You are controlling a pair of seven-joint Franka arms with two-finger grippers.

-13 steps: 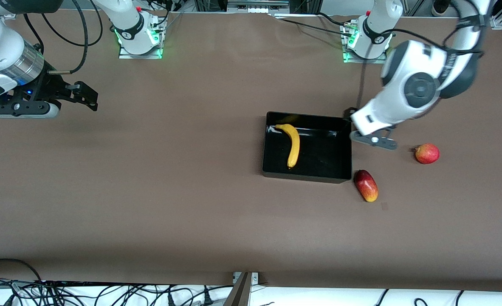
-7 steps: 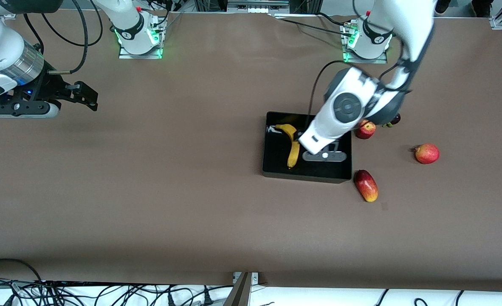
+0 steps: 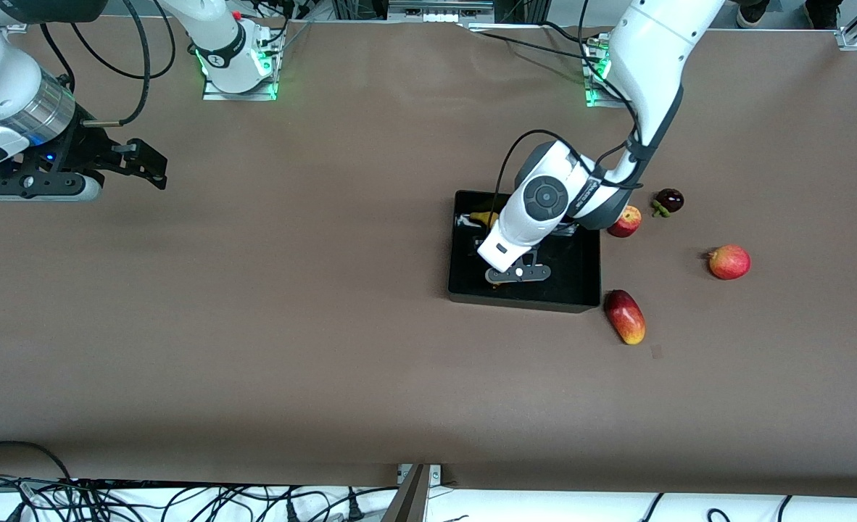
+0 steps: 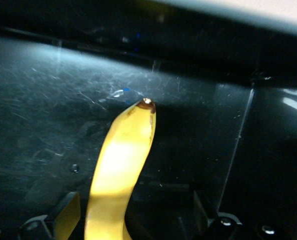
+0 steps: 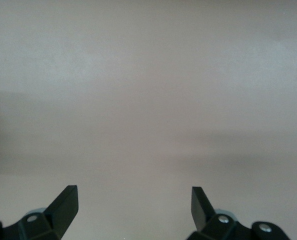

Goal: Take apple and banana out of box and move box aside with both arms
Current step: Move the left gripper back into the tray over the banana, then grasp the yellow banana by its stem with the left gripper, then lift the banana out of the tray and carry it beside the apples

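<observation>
The left gripper (image 3: 517,274) is down inside the black box (image 3: 584,286), its fingers (image 4: 68,212) spread apart around the banana (image 4: 119,175). The box sits toward the left arm's end of the bench. The right gripper (image 5: 133,202) waits open over the bare right-arm end.

Even overhead light is seen in the front view, with soft shadows cast on the table (image 3: 327,326). In the left wrist view the banana (image 4: 121,175) is overexposed and blurred — white glare streaks the box (image 4: 38,100). The right wrist view is washed out — pale, featureless.
</observation>
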